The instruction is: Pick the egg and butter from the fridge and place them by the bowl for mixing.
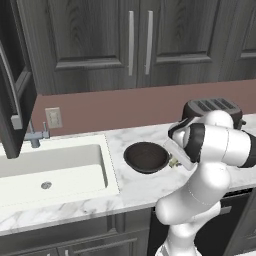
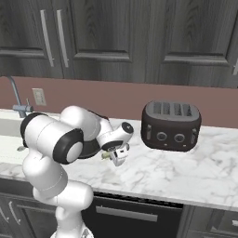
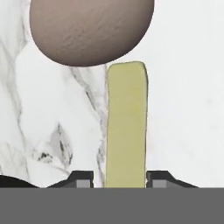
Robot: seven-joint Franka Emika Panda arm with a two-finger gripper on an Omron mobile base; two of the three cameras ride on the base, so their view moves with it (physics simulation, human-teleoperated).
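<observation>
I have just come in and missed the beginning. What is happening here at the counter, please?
The white robot arm reaches down to the marble counter beside the dark bowl. In the hand view, the butter lies on the counter between the fingertips of the gripper, whose jaws stand slightly apart from its sides. The egg rests on the counter just beyond the butter. A toaster stands further along.

Bowls: one round shallow dark brown-black bowl [image 1: 146, 156] on the marble counter.
Eggs: one brownish-grey oval egg [image 3: 91, 29].
Butter: one thin pale yellow-olive stick of butter [image 3: 126, 127].
Toasters: one black four-slot toaster [image 2: 171, 124].
Sinks: one white rectangular sink basin [image 1: 50, 172].
Faucets: one grey metal faucet [image 1: 36, 135].
Wall outlets: one white outlet plate [image 1: 53, 117].
Cabinet handles: several silver bar handles [image 1: 131, 43] on the upper and lower cabinets.
</observation>
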